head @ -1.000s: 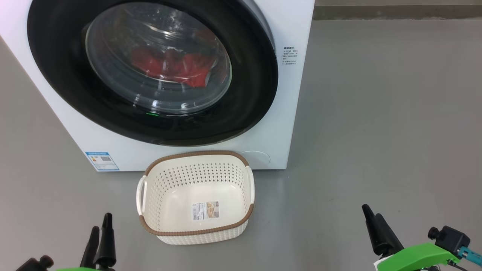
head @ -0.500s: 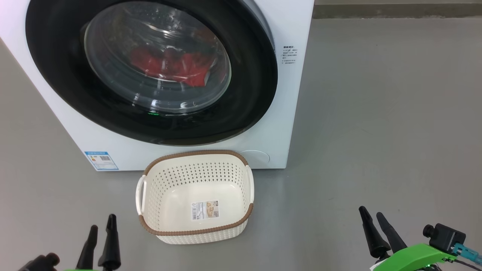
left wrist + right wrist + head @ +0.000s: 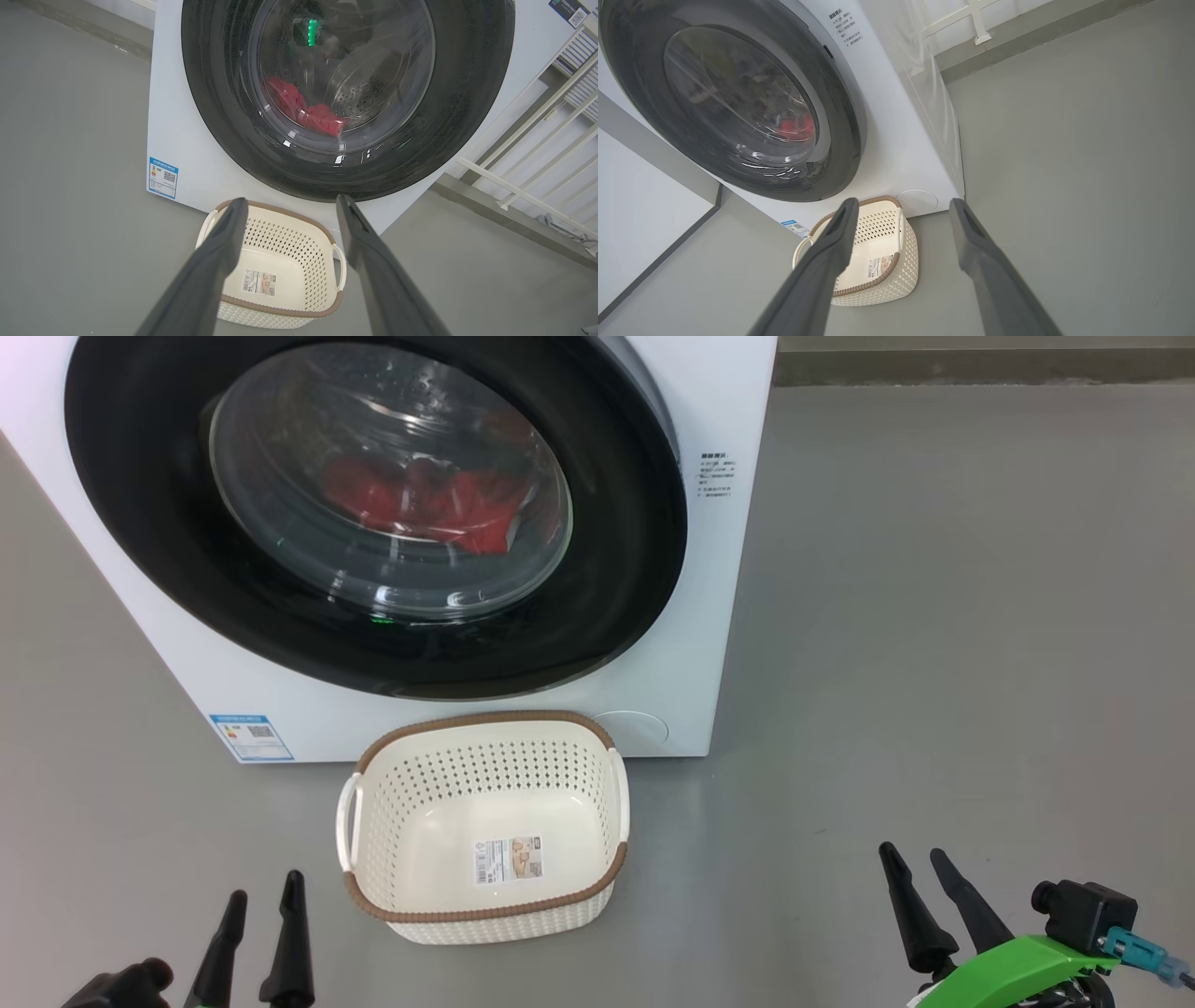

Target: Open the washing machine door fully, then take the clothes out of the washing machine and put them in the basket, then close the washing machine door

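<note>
behind the washing machine door (image 3: pixel 373 513), blurred clothes (image 3: pixel 420 504)

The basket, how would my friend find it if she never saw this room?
Look for the big white washing machine with its round black door. On the grey floor right in front of it, below the door, sits the basket. It is small and cream, full of little holes, with a brown rim, two side handles and a paper label inside on its bottom.
</note>
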